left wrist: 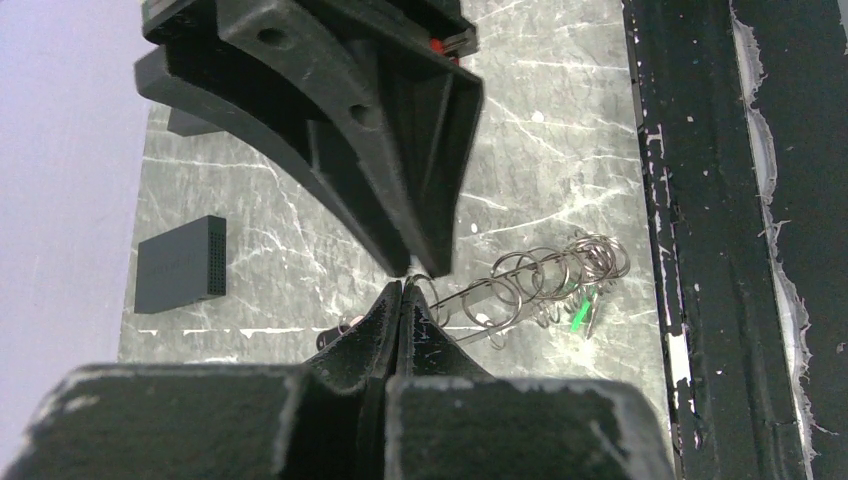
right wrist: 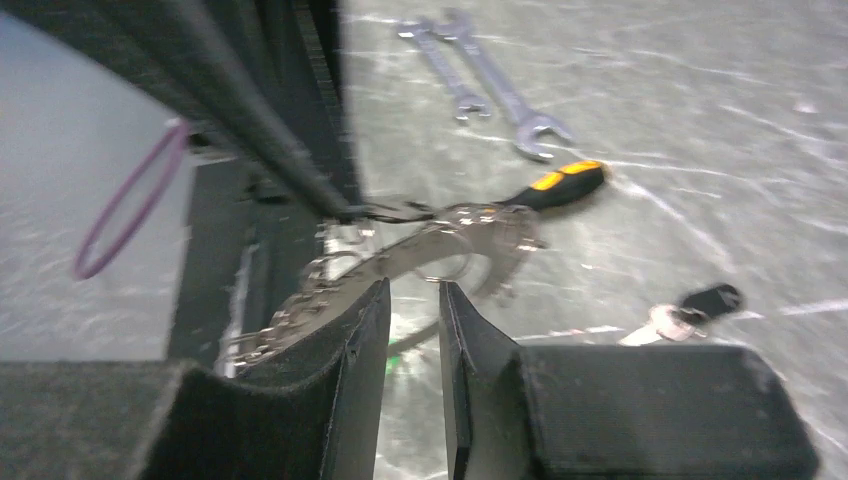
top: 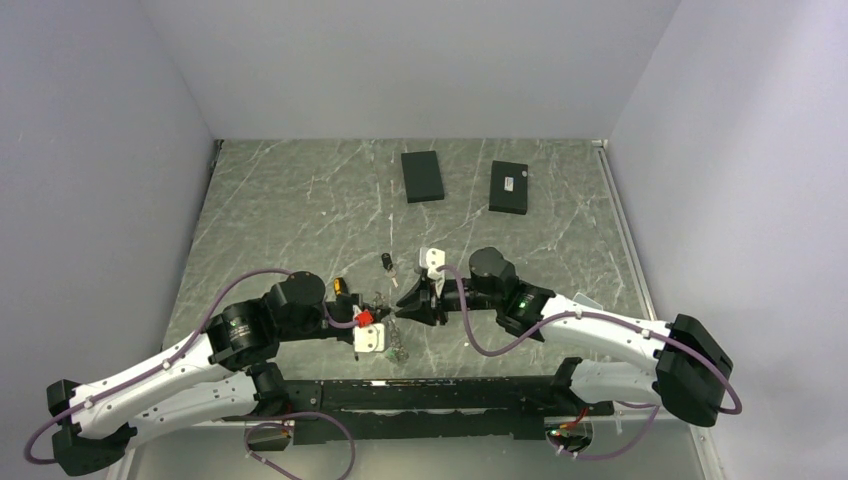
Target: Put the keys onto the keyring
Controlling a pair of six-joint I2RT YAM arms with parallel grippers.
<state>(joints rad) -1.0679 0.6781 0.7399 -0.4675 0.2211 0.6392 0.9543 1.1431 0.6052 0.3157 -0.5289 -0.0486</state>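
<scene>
Found the large flat grey metal keyring between the two grippers, with small wire rings, thin chain and a bright green tag trailing from it. Cannot confirm whether it hangs clear of the table.

Found the left gripper clenched, fingertips pressed together on one edge of the keyring. Found the right gripper just beside the opposite edge, jaws parted by a narrow gap with nothing between them.

Located one small key, black plastic head and short silver blade, flat on the table beyond the keyring on the side away from the arm bases, apart from it and untouched. Judged its long axis to run roughly toward the keyring, blade end nearer, head farther. Judged the right gripper both nearer and free, so would expect the pick to fall to it, jaws set across the head.

Noted a black-and-yellow screwdriver and two silver wrenches lying past the keyring; no part in the task.

Limits: right wrist view blurred. Could not find the split in the keyring. Could not find further keys, nor tell whether any hangs on the keyring already. Held edge hidden behind black fingers in the left wrist view.
</scene>
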